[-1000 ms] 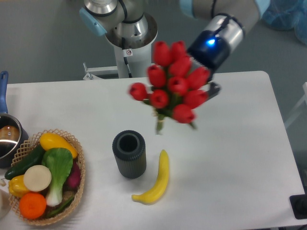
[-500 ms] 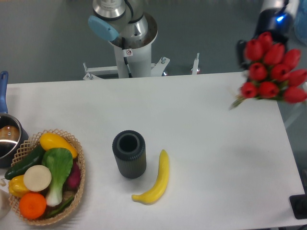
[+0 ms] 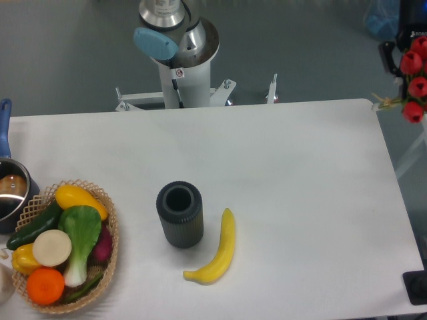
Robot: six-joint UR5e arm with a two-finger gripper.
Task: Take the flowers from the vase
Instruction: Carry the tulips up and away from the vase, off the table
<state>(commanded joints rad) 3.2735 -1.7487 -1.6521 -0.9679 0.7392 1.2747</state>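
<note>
The dark grey ribbed vase (image 3: 179,215) stands upright on the white table, left of centre, and its round mouth is empty. The flowers (image 3: 414,75), red tulip buds on green stems, hang in the air at the far right edge of the view, beyond the table's right end and partly cut off. My gripper (image 3: 399,65) is mostly out of frame there. One dark finger (image 3: 385,57) shows just left of the buds, and the bunch is held off the table.
A yellow banana (image 3: 217,250) lies just right of the vase. A wicker basket (image 3: 111,235) of vegetables and fruit sits at the front left, with a steel pot (image 3: 9,195) with a blue handle behind it. The arm's base (image 3: 180,47) rises at the back centre.
The gripper has carried the flowers from above the table's middle far to the right and towards the back, to the frame's edge. The vase and banana have not moved.
</note>
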